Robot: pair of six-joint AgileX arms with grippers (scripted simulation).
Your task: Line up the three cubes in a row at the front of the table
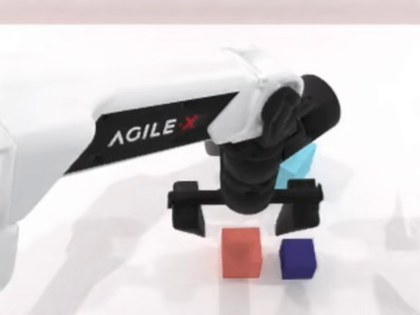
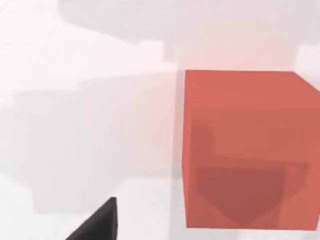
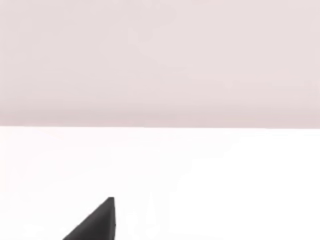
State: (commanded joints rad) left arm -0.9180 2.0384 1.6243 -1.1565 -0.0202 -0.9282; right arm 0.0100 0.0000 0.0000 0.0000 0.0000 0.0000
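Matte coral-red cube [image 1: 242, 252] beside small navy cube [image 1: 298, 258] on glossy white table [image 1: 98, 275], left gripper [image 1: 245, 215] spread above.

The counter [image 1: 79, 275] is a wide, glossy white surface that fills almost the whole top view, with soft grey shadows lying across it. A pale pinkish band [image 1: 210, 10] runs along its far edge. In the right wrist view the same band [image 3: 160, 60] stands above the white surface.
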